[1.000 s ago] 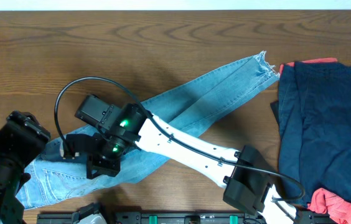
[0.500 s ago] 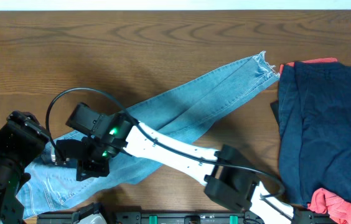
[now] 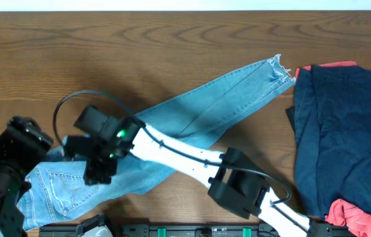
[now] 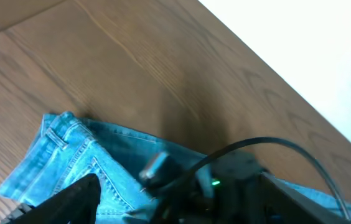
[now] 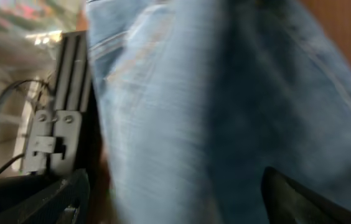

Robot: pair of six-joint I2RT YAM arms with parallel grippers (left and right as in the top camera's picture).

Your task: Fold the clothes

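The light-blue jeans (image 3: 192,118) lie diagonally on the table, with the pocketed waist end (image 3: 47,191) at the front left and a frayed hem (image 3: 277,64) at the back right. My right arm reaches across them, and my right gripper (image 3: 84,161) hangs open above the waist end. In the right wrist view my right gripper (image 5: 182,208) has its fingers wide apart, with denim (image 5: 182,93) below and nothing pinched. My left gripper (image 4: 185,211) is open too, just left of the waist (image 4: 70,149) and looking at the right arm's head (image 4: 225,177). My left arm (image 3: 11,158) stands at the far left.
A dark navy garment (image 3: 343,125) is spread at the right, with coral-red cloth (image 3: 346,214) showing beneath it. A black rail (image 3: 172,230) runs along the front edge and shows as a metal fixture (image 5: 51,124) in the right wrist view. Bare wood table (image 3: 139,46) lies behind the jeans.
My right gripper has travelled down over the jeans' waist end and gone from shut to wide open. The right arm's elbow has shifted left. The left arm has barely moved.
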